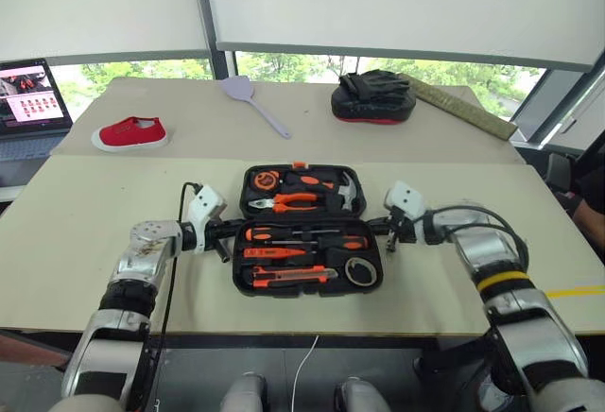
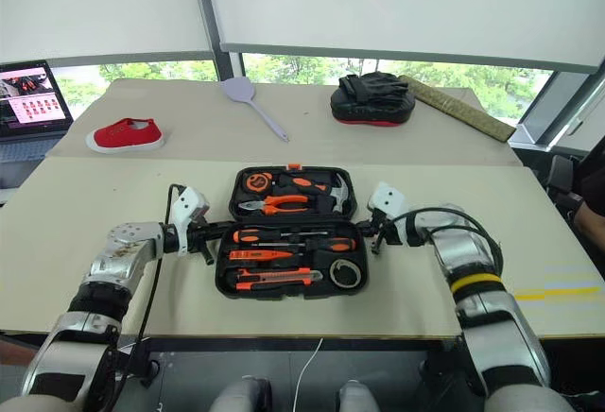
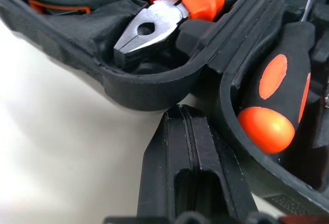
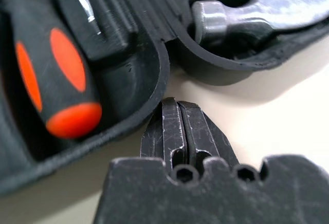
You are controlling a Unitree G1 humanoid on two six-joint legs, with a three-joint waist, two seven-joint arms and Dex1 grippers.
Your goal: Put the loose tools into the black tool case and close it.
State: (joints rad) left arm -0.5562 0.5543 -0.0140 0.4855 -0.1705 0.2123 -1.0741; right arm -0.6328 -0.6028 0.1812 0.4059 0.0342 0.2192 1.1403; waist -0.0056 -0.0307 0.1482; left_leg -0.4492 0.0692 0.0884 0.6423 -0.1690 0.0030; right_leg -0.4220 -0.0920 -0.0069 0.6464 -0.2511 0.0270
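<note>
The black tool case [image 1: 242,284] lies open on the near table, lid half away from me. In its near half sit two orange-and-black screwdrivers [image 1: 284,235], a slim orange tool [image 1: 269,252], the utility knife [image 1: 288,276] and the dark tape roll [image 1: 359,271]. My left gripper [image 1: 223,239] is shut and empty at the case's left side by the hinge; in the left wrist view its tip [image 3: 187,126] almost meets the rim [image 3: 149,93]. My right gripper [image 1: 386,228] is shut and empty at the right side, its tip [image 4: 177,113] close to the hinge gap.
Pliers [image 1: 288,202], a hammer [image 1: 345,190] and a tape measure [image 1: 264,180] fill the far half. On the far table lie a red shoe [image 1: 130,133], a grey spatula [image 1: 253,100] and a black-and-red mitt [image 1: 373,95]. A laptop [image 1: 28,100] stands far left.
</note>
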